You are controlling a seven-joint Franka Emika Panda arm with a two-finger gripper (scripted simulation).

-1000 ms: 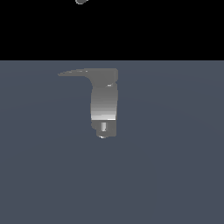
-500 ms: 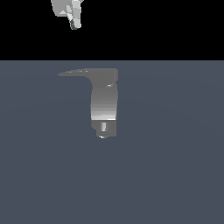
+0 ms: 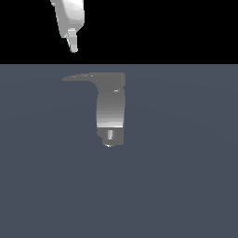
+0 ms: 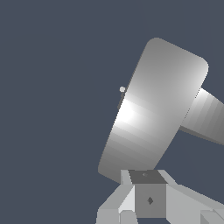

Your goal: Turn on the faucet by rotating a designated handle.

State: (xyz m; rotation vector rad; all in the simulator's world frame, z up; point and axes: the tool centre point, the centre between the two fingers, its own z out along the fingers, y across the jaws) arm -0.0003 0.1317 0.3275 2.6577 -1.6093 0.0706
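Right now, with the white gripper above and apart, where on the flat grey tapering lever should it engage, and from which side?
Probably near the pointed tip of the flat grey tapering lever, far from the wide cap of the grey metallic faucet, where a push gives most leverage. The lever is thin and flat, so the white gripper should descend from above beside it; it already hangs over that end.

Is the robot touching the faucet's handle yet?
Not yet. In the exterior view the tool hangs above the handle's pointed end, with clear space between them.
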